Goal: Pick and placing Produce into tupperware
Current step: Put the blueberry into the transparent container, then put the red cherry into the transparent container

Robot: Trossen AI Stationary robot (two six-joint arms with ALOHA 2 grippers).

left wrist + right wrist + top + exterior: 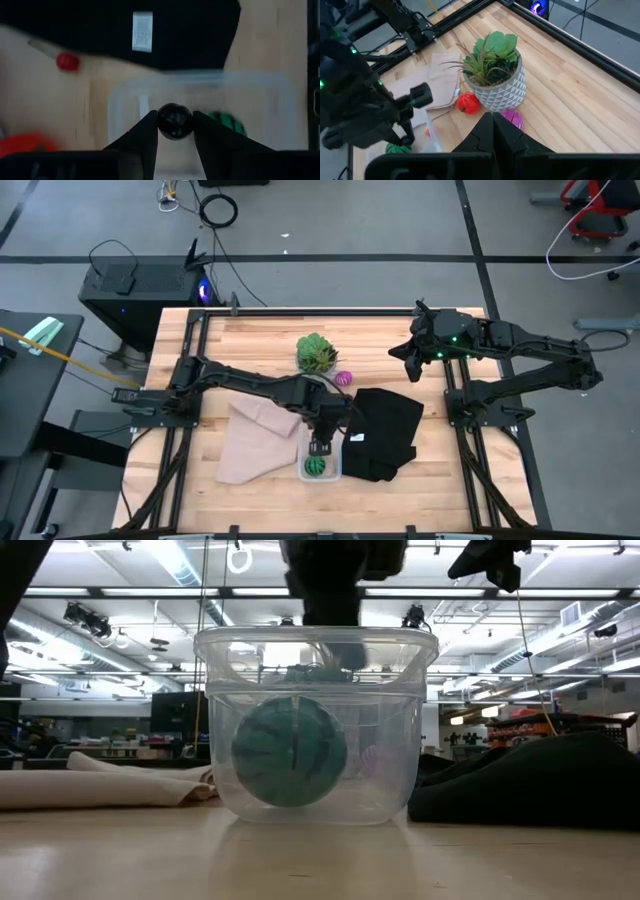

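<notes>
Pale wood table (250, 510) under workshop lights, a tan cloth (255, 442) on one side of the middle and a black cloth (385, 430) on the other. Between the cloths, a clear rectangular tupperware (322, 460) with rounded corners, holding a dark green striped ball (290, 752) against its floor. Directly above the open container, the left gripper (175, 131), pinched narrow on a small dark berry (175, 121), round and glossy, clamped at its sides by both fingertips. Below and just beyond the berry, the green ball again, blurred through the plastic. On the bare wood outside the container, a small red piece (67, 61) near the black cloth's edge. Near the spiky plant in a white pot (496, 75), a red fruit (468, 102) and a magenta striped ball (512, 118), each close against the pot. Off near the table's far right corner, raised, the right gripper (412, 363), fingers pressed together on nothing.
</notes>
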